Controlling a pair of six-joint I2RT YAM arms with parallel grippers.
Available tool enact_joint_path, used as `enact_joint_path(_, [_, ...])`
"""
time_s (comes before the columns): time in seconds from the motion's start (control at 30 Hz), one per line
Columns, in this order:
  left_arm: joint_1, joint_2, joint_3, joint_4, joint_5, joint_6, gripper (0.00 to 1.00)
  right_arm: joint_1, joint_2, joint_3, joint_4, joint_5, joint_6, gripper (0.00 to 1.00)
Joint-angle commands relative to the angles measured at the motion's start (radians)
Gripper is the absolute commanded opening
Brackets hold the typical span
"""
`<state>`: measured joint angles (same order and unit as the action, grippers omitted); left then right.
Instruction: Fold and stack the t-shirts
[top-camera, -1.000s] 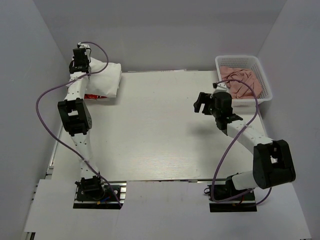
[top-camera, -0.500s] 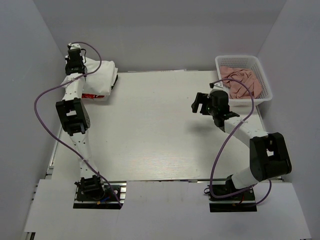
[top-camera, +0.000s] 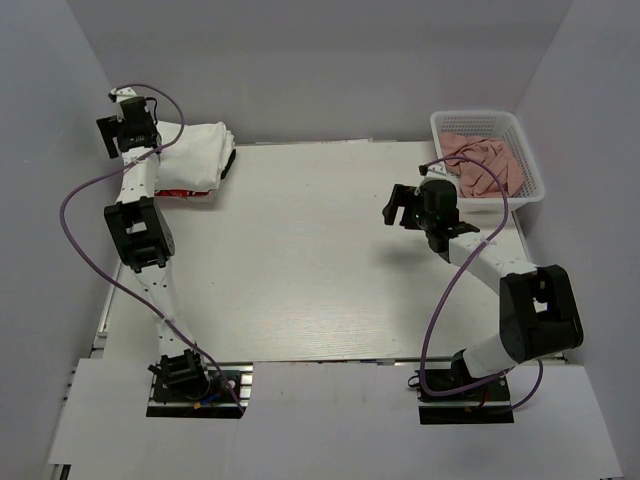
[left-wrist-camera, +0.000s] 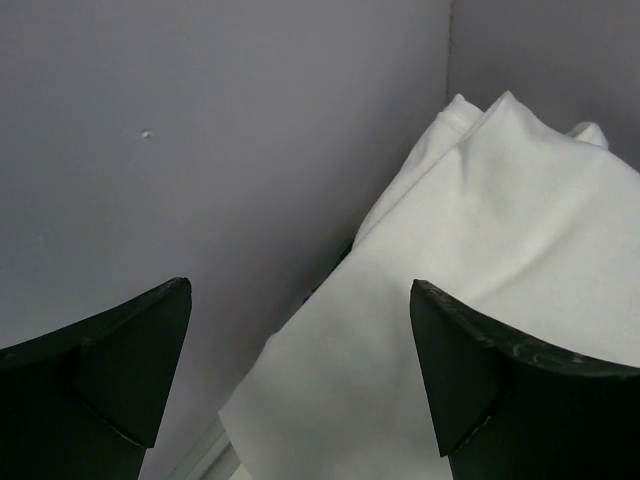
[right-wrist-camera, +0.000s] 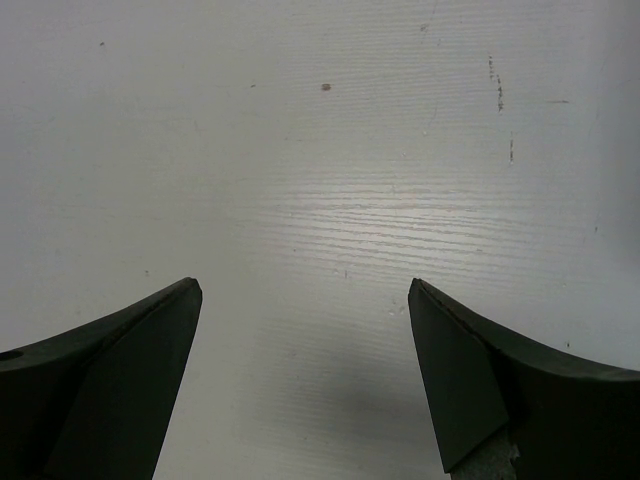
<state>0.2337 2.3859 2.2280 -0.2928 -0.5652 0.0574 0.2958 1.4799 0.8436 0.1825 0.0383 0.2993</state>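
Item: folded t-shirts (top-camera: 195, 155), white, stacked at the far left corner of the table (top-camera: 320, 260), close against the wall.

Risk: the top layer lay loose. The left gripper (top-camera: 120, 130), jaws apart and empty just beside the stack, could snag a fold if it pulled away.

Long axis: seemingly near-to-far along the wall, though the stack looked almost square.

Right gripper (top-camera: 400, 205): jaws apart, empty, over bare table.

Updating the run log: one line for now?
left pincer open, beside stacked t-shirts | right pincer open, over table | pink cloths in basket
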Motion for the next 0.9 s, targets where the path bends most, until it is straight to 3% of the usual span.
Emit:
enact_joint_path(0.0, [-0.014, -0.120, 0.004, -0.031, 0.062, -0.054, 1.00, 0.005, -0.023, 0.040, 0.008, -0.021, -0.003, 0.90])
enact_joint_path(0.13, [-0.036, -0.178, -0.051, -0.051, 0.161, -0.071, 1.00, 0.002, -0.058, 0.020, 0.014, -0.028, -0.006, 0.90])
enact_joint_path(0.3, [-0.047, -0.258, -0.063, -0.172, 0.385, -0.169, 1.00, 0.002, -0.141, -0.018, -0.014, -0.017, -0.006, 0.90])
enact_joint_path(0.43, [-0.128, -0.377, -0.193, -0.268, 0.363, -0.220, 1.00, -0.003, -0.204, -0.027, -0.118, 0.015, -0.016, 0.90])
enact_joint_path(0.5, [-0.202, -0.460, -0.279, -0.333, 0.295, -0.338, 1.00, 0.000, -0.243, -0.035, -0.150, 0.009, -0.015, 0.90])
enact_joint_path(0.57, [-0.269, -0.666, -0.521, -0.307, 0.292, -0.431, 1.00, 0.003, -0.279, -0.035, -0.220, -0.021, 0.007, 0.90])
enact_joint_path(0.6, [-0.340, -0.750, -0.622, -0.219, 0.307, -0.489, 1.00, 0.002, -0.311, -0.050, -0.230, -0.018, 0.017, 0.90])
enact_joint_path(0.63, [-0.374, -0.833, -0.830, -0.165, 0.324, -0.525, 1.00, 0.003, -0.344, -0.075, -0.244, -0.024, 0.021, 0.90])
enact_joint_path(0.73, [-0.461, -1.121, -1.191, -0.010, 0.424, -0.643, 1.00, -0.003, -0.439, -0.141, -0.236, -0.086, 0.021, 0.90])
enact_joint_path(0.83, [-0.471, -1.345, -1.440, 0.090, 0.433, -0.685, 1.00, -0.003, -0.525, -0.269, -0.210, -0.132, 0.029, 0.90])
enact_joint_path(0.87, [-0.471, -1.381, -1.458, 0.077, 0.417, -0.685, 1.00, 0.000, -0.542, -0.290, -0.201, -0.143, 0.029, 0.90])
